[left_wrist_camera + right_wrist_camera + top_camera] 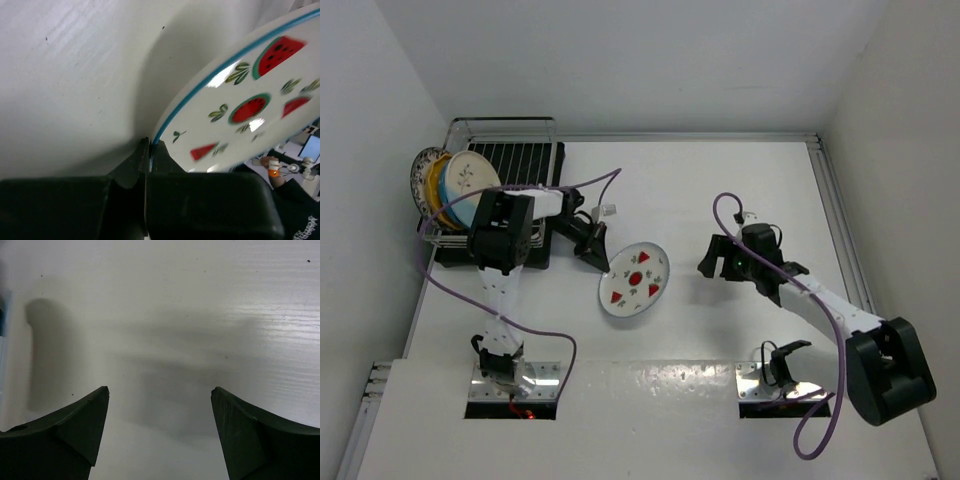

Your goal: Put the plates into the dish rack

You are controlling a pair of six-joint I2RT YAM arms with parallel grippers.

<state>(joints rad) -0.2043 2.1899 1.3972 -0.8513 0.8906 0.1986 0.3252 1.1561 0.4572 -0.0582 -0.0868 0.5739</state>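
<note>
Plate with red fruit slices [635, 279] is near the middle of the counter [720, 180], pinched at its 10 o'clock rim by the left claw [603, 262].

Risk: the grip is thin. Only the fingertips bite the rim edge, and the whole disc hangs out past them. If you swing fast, it may pivot, slip out and drop.

Left claw: clenched on the rim, jaws nearly meeting in the wrist view.

Right claw [715, 262], at 3 o'clock of the plate: released wide, holding nothing, with bare counter beneath.

Farther, at 10 o'clock: dish rack [515, 160], with other plates [455, 185] standing at its left end.

Risk there: your incoming plate could knock these, or land across the prongs rather than between them. The left arm [500, 240] overhangs the rack's near edge, so watch your clearance.
</note>
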